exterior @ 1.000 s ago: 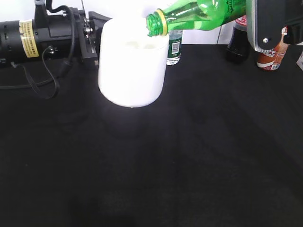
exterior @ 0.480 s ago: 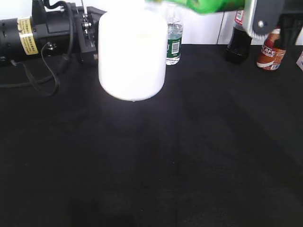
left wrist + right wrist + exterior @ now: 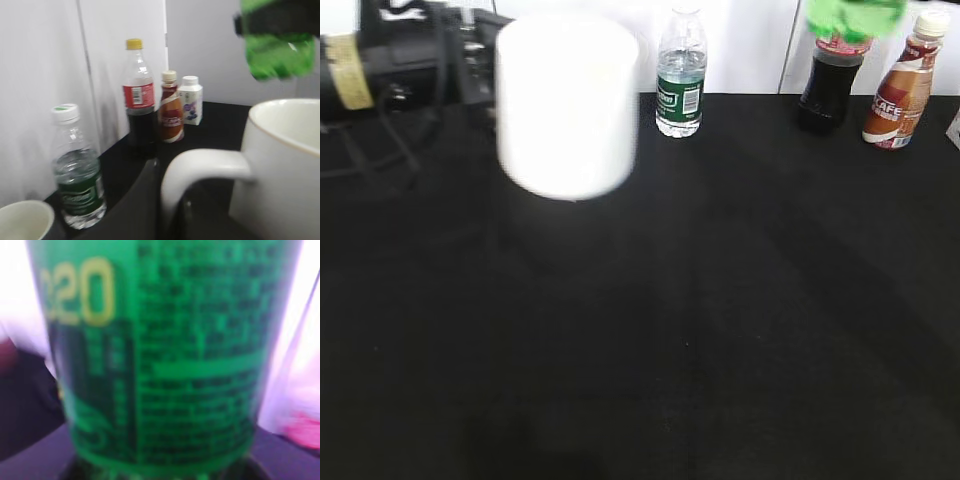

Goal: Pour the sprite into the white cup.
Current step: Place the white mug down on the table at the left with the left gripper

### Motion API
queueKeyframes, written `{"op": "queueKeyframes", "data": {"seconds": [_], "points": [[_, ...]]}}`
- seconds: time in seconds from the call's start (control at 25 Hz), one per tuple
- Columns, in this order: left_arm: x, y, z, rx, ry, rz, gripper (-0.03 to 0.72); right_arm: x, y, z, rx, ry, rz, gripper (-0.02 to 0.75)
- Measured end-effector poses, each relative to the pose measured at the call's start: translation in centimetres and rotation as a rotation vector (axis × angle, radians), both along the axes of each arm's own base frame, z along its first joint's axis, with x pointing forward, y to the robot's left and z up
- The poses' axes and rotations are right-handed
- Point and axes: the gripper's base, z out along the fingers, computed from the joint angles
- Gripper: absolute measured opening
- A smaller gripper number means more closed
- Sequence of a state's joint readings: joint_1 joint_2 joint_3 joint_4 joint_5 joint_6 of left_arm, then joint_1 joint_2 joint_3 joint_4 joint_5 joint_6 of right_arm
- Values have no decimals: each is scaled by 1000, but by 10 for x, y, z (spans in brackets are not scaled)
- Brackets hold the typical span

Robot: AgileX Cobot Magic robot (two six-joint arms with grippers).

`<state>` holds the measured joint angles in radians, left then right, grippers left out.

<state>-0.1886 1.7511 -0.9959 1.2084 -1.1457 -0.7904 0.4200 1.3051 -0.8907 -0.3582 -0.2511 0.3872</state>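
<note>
We saw the white cup [image 3: 567, 105] blurred at 11 o'clock, lifted off the black table [image 3: 720, 320]; the left arm [image 3: 390, 65] sat behind it, its gripper shut on the handle. The sprite [image 3: 853, 17] hung blurred at 1 o'clock above the cola bottle [image 3: 830, 85]. It filled the right wrist view, grasp unclear. A water bottle [image 3: 681, 75] stood at 12, a coffee bottle [image 3: 905, 85] at 2.
</note>
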Motion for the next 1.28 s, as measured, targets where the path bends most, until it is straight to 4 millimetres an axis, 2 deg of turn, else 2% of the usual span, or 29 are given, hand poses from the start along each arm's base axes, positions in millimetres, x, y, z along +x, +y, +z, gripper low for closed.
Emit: {"op": "queueKeyframes", "data": {"seconds": [0.04,0.12,0.2,0.24,0.28,0.36,0.4,0.44,0.52,0.72,0.84,0.92,1.08,1.28], "points": [[2,6,0,6,-2,14,34,-2,0,-7,55,30,0,376],[6,17,-1,13,-5,43,34,-8,-1,-35,85,88,8,376],[8,25,-2,29,-8,55,34,-10,-1,-66,15,110,23,376],[9,30,-2,65,-15,68,34,-11,-3,-73,-3,95,22,376],[10,41,0,136,-28,126,34,-12,-4,-75,-22,76,12,376],[13,59,7,140,-36,211,34,-11,-4,-72,-32,40,6,376],[14,75,12,112,-28,292,34,-11,-4,-72,-34,35,6,376],[15,102,12,65,2,436,34,-11,-5,-72,-35,34,6,376],[11,130,-3,13,31,612,34,-11,-4,-71,-34,28,7,376],[-21,160,-42,-124,7,1028,34,-11,-4,-69,-31,2,16,376],[-25,163,-48,-142,6,1094,34,-11,-3,-67,-19,-23,22,376],[-20,156,-63,-109,20,1102,34,-11,-3,-66,-14,-32,23,376],[-11,159,-130,-23,224,1215,34,-11,-3,-65,-13,-41,27,376],[23,160,-142,-64,160,1195,32,-12,-1,-65,-34,-52,45,376]]}}
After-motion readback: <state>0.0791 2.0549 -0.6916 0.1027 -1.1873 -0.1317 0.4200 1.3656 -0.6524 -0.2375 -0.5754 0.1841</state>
